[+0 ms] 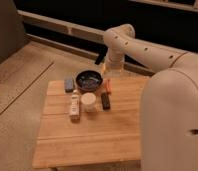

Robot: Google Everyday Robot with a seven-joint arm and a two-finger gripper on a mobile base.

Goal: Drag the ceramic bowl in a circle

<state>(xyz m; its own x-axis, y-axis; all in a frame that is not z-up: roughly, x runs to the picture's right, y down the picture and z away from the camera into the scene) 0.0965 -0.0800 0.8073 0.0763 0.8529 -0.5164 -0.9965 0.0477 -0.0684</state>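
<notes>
The ceramic bowl is round, shallow and glossy dark with faint bluish marks inside. It stands near the back edge of the wooden table, in full view. My gripper hangs at the end of the white arm, just right of the bowl's rim and well above it. It does not touch the bowl.
A small white cup stands in front of the bowl. A white bottle lies to its left and a dark bar to its right. A grey-blue block sits left of the bowl, an orange item right of it.
</notes>
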